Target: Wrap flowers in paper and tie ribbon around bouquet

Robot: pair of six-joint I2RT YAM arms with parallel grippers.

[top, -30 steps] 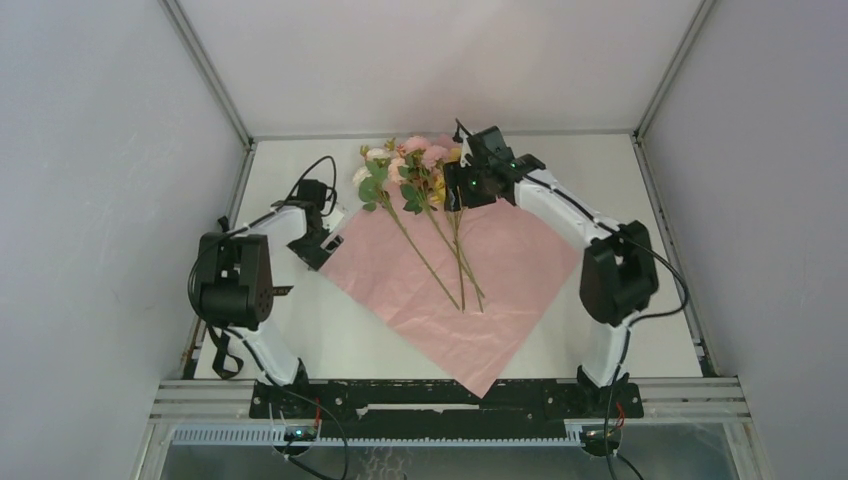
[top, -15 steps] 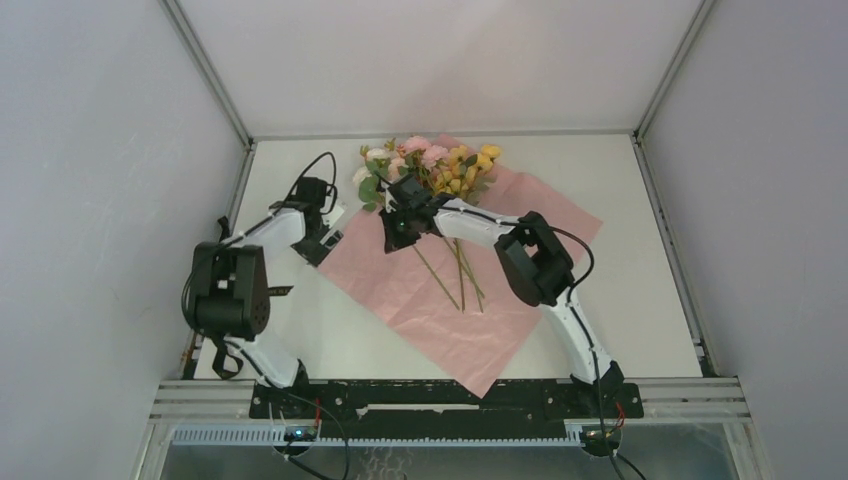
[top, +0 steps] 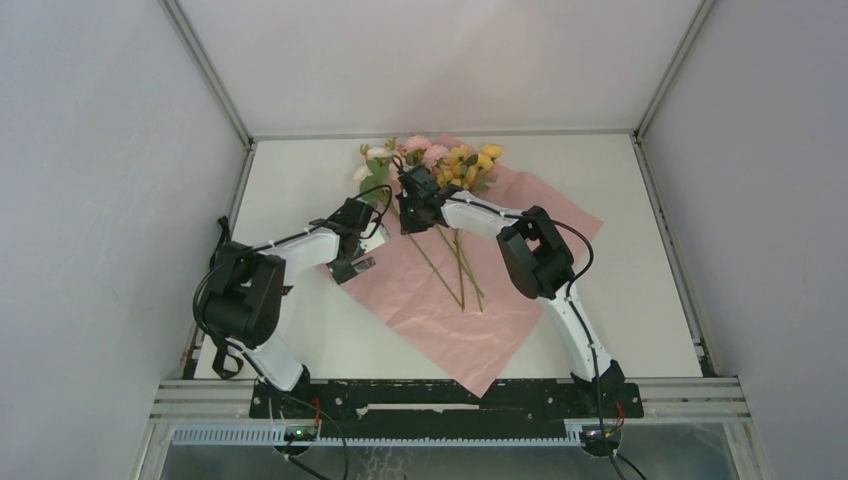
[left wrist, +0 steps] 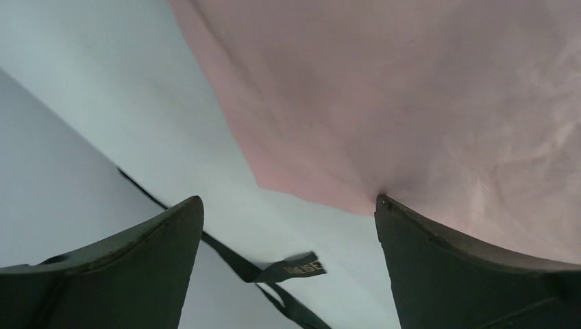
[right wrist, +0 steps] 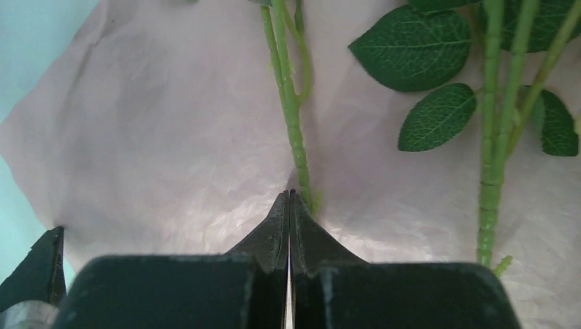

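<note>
Thin pink paper [top: 500, 290] lies as a diamond mid-frame on the white surface [top: 640, 220], with the flowers [top: 440, 160] on top of it.

The sheet is softly crinkled and matte. The stalks are ridged green with toothed oval leaves, and the pink, yellow and cream blooms sit at its upper corner. The right hand [right wrist: 289, 200] is pressed together with nothing between its fingers, its tip just beside one stalk. The left hand [left wrist: 288, 205] is spread over the paper's left corner, above a dark printed ribbon [left wrist: 299, 265]. A second ago the right hand was half spread over the blooms at upper centre and hid the yellow ones. The left hand sat further left then and has since swung inward.
</note>
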